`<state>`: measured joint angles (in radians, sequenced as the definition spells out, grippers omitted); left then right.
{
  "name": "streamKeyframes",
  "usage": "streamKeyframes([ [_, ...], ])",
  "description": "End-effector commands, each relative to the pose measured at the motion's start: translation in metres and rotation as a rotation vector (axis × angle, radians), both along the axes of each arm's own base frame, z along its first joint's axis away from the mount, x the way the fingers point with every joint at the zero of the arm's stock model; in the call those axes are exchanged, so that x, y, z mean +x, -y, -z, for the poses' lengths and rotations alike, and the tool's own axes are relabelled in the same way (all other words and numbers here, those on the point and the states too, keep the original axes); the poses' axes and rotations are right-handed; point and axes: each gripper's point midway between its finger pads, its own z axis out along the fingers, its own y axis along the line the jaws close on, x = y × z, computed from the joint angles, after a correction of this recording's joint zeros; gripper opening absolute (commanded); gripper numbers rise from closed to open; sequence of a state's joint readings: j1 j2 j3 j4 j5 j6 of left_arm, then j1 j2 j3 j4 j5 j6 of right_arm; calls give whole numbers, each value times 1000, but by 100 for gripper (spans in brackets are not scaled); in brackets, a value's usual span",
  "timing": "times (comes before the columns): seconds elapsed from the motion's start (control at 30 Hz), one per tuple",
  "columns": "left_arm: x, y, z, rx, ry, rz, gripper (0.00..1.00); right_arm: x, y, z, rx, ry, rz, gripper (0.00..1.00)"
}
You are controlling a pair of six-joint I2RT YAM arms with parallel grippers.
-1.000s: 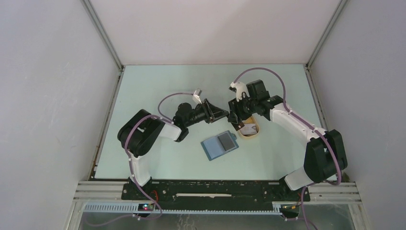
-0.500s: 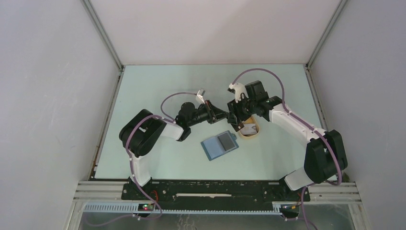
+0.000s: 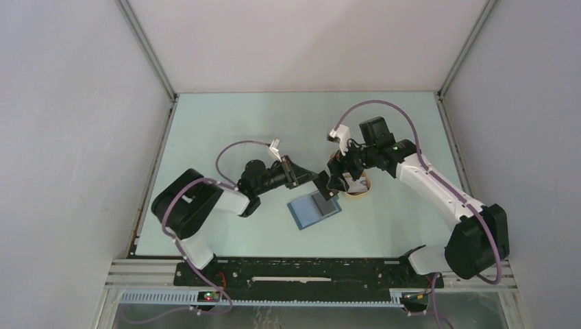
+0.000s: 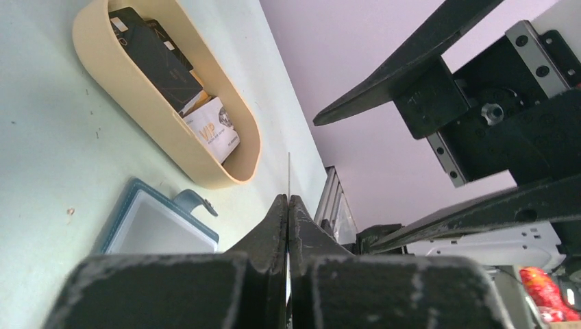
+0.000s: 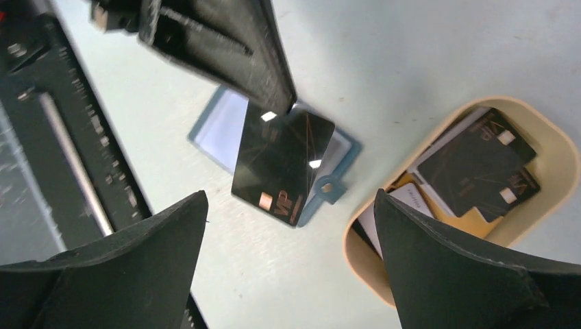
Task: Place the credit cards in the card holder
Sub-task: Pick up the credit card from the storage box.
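My left gripper (image 4: 288, 200) is shut on the edge of a black credit card (image 5: 283, 168), which shows edge-on as a thin line (image 4: 288, 175) in the left wrist view. The card hangs above the teal-blue card holder (image 3: 310, 210), which lies open on the table with its pale inside (image 5: 220, 127) up and its snap tab (image 4: 199, 203) towards the tray. My right gripper (image 5: 290, 197) stands wide open just above the held card, touching nothing. More credit cards (image 5: 473, 164), black and whitish, lie in the beige tray.
The beige oval tray (image 3: 362, 194) sits just right of the card holder, its wall (image 4: 130, 82) close to the wallet's tab. Both arms crowd the middle of the table. The black rail (image 5: 62, 144) runs along the near edge.
The right gripper has opened and let go of the black card. The left gripper has shut on it and carried it slightly left, over the card holder.
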<state>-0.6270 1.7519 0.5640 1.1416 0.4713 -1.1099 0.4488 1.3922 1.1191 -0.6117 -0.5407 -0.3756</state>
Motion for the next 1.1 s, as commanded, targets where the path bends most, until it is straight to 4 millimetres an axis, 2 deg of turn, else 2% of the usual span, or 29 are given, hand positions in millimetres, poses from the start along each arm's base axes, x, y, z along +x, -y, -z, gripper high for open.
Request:
streamKeyframes([
  [0.0, -18, -17, -28, 12, 209, 5, 0, -35, -4, -42, 162, 24, -222, 100],
  [0.13, -47, -27, -25, 94, 325, 62, 0, -61, -11, -59, 295, -39, -328, 100],
  [0.3, -74, -29, -29, 223, 504, 89, 0, -67, -19, -48, 306, -116, -357, 98],
  [0.4, -86, -28, -40, 254, 591, 103, 0, -76, -28, -46, 332, -201, -396, 93],
  [0.6, -99, -25, -54, 242, 664, 147, 0, -95, -45, -38, 321, -292, -480, 64],
  [0.67, -101, -24, -56, 241, 670, 157, 0, -103, -49, -39, 325, -308, -519, 51],
  [0.83, -104, -23, -63, 221, 679, 166, 0, -114, -54, -38, 327, -321, -572, 23],
  [0.93, -108, -24, -70, 196, 682, 164, 0, -116, -55, -37, 322, -323, -596, 1],
  [0.97, -110, -24, -73, 182, 687, 165, 1, -117, -55, -37, 324, -327, -603, 0],
  [1.0, -111, -25, -76, 171, 684, 160, 8, -118, -55, -39, 326, -328, -609, 0],
  [1.07, -111, -29, -79, 153, 661, 137, 29, -121, -54, -42, 332, -331, -621, 0],
])
